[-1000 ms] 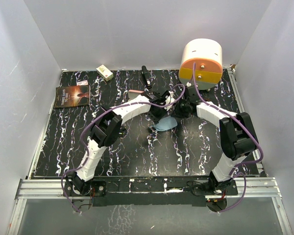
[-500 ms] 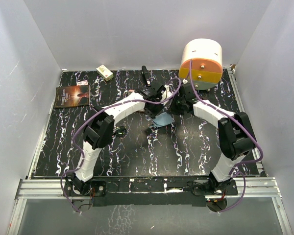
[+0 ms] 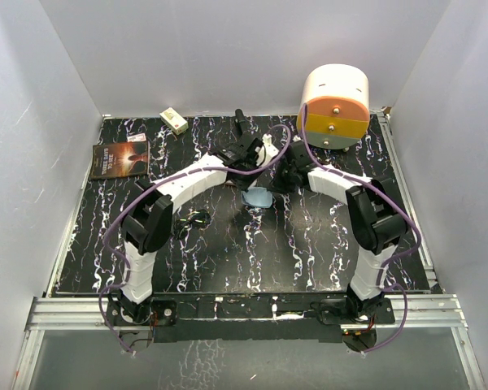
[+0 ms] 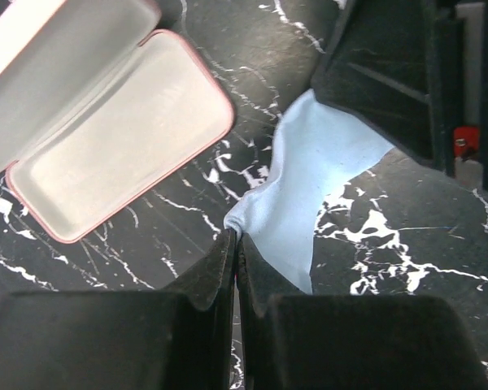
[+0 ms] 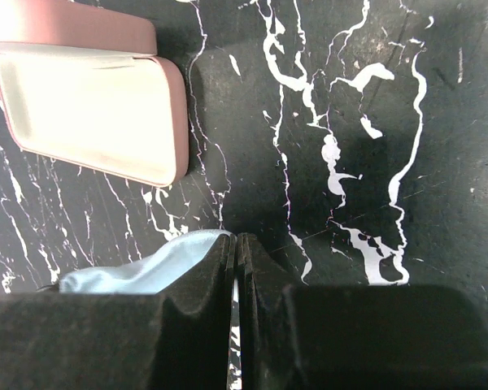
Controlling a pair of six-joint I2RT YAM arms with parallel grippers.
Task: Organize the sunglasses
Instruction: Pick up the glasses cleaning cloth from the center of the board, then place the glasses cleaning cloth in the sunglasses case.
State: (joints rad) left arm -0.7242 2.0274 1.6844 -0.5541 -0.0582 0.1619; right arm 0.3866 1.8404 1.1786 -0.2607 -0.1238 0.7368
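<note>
Both grippers hold the light blue cloth [image 3: 257, 197] over the middle of the black marbled table. My left gripper [image 4: 236, 237] is shut on one bunched corner of the cloth [image 4: 317, 179]. At another edge of the cloth [image 5: 138, 272], my right gripper [image 5: 236, 240] is also shut. The pink case [image 4: 106, 138] lies open beside the cloth, its pale lining up and nothing inside; the right wrist view shows the case [image 5: 89, 114] too. The sunglasses [image 3: 197, 217], small and dark-framed, lie on the table left of the cloth, apart from both grippers.
A book [image 3: 119, 158] lies at the far left and a small white box [image 3: 173, 121] at the back. A black object [image 3: 241, 124] sits by the back edge. A big white, orange and yellow drum [image 3: 333, 106] stands back right. White walls enclose the table.
Both arms have moved to the left, carrying the cloth a little back and to the left. Both grippers stayed shut on it.
</note>
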